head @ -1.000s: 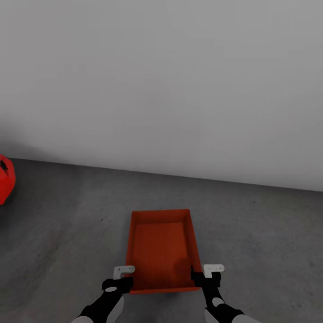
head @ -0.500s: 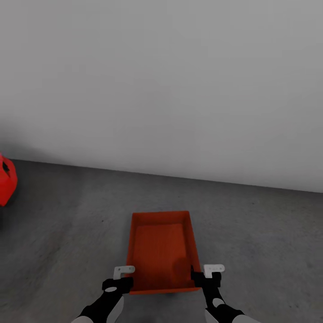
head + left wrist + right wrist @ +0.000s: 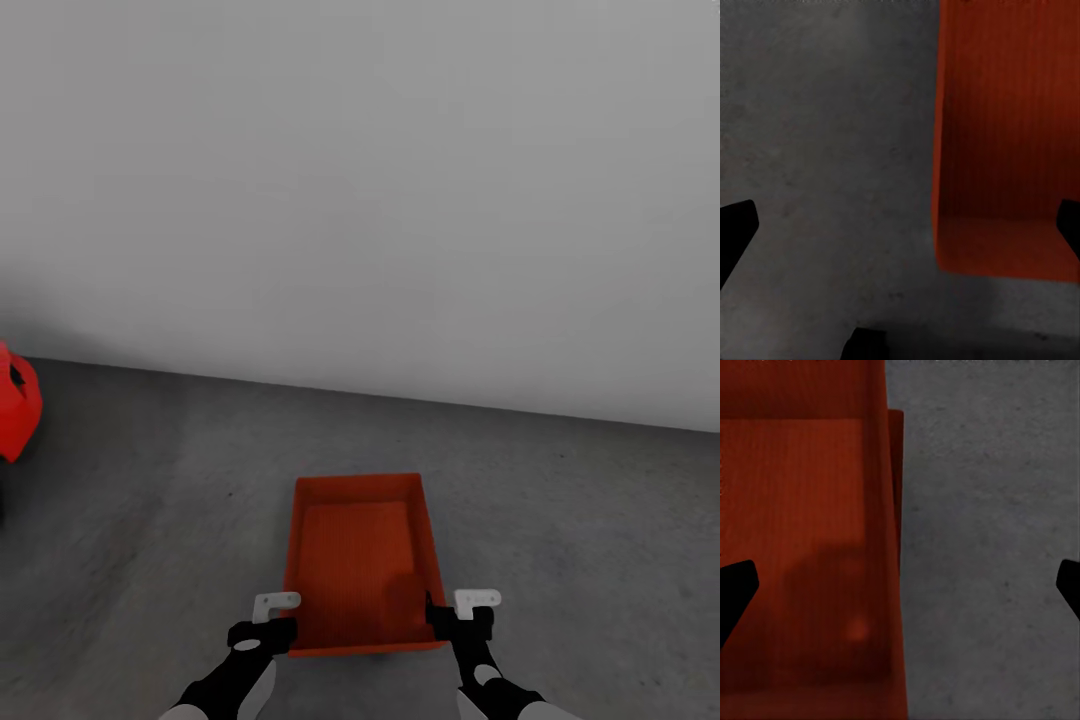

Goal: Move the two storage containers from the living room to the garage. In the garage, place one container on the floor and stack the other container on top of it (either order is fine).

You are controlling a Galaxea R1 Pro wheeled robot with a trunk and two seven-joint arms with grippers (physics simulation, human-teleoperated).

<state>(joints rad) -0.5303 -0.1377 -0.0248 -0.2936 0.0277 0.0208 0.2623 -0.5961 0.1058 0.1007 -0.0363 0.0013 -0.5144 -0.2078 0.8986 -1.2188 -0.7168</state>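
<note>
The white wall (image 3: 360,180) is rising behind the bin, and the dark grey floor (image 3: 580,520) is spreading out all around the bin, so I am judging this to be the garage. A red car (image 3: 15,405) is peeking in far off the bin's left side.

The bin (image 3: 358,560) is lying open side up on that floor, its near end between my 2 grippers. I am seeing 1 bin for sure. The right wrist view is showing a 2nd orange edge just outside the bin's right wall, and I cannot tell whether that is another bin underneath.

My left gripper (image 3: 283,622) is gaping wide across the bin's left wall, gripping nothing. My right gripper (image 3: 446,616) is doing the same across the bin's right wall, fingers well clear of it.

I am reading this as the release. To do it well, I am keeping both sets of jaws spread and planning to lift both arms straight up together, so no finger is catching a wall and dragging the bin askew.
</note>
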